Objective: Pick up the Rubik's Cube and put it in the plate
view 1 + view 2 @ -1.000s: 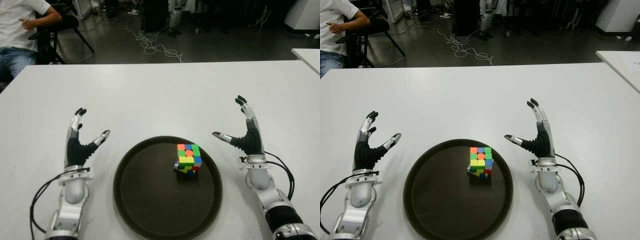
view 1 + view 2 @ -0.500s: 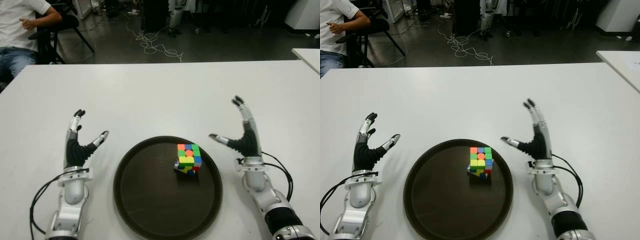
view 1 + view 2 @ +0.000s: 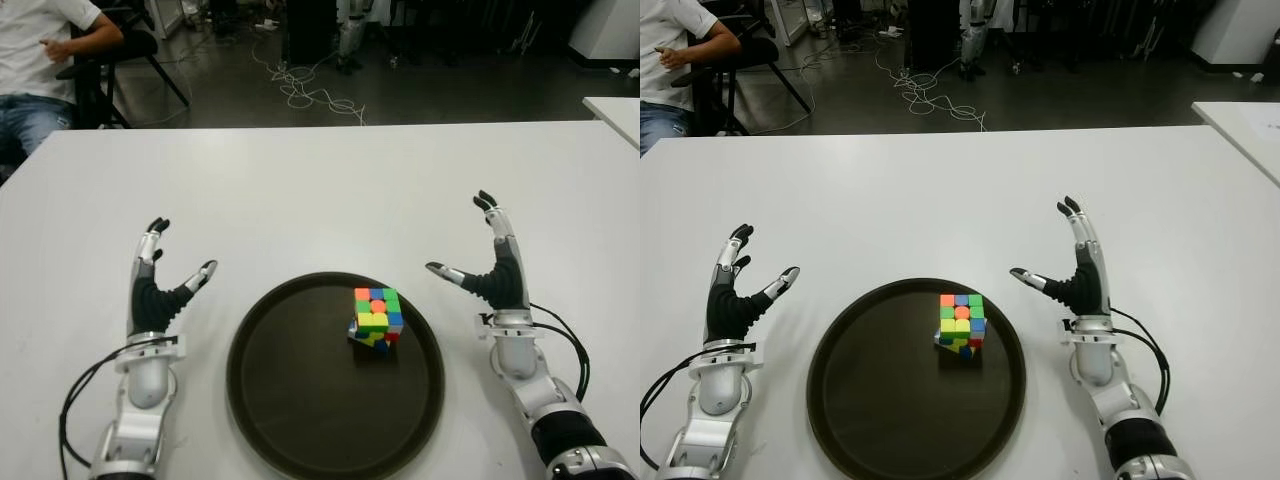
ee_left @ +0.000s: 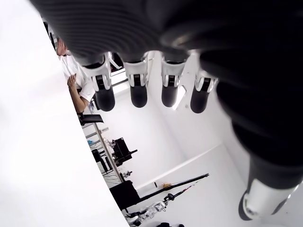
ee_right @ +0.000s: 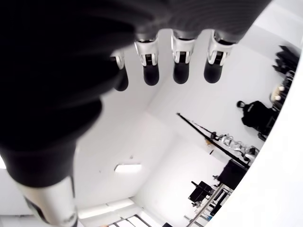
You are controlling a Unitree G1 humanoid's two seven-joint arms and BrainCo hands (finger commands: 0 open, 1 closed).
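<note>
The scrambled multicoloured Rubik's Cube (image 3: pixel 377 318) is sitting inside the round dark brown plate (image 3: pixel 290 400). The left hand (image 3: pixel 155 290) and right hand (image 3: pixel 492 272) are flanking it, fingers spread, holding nothing. Judging the placement done, withdrawing without nudging the rim is what matters.

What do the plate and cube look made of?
Plate: dark brown, smooth, faint sheen along its raised rim, so likely plastic or lacquered; metal cannot be excluded. Rubik's Cube: bright, solid-coloured matte tiles, apparently plastic. It sits in the plate.
</note>
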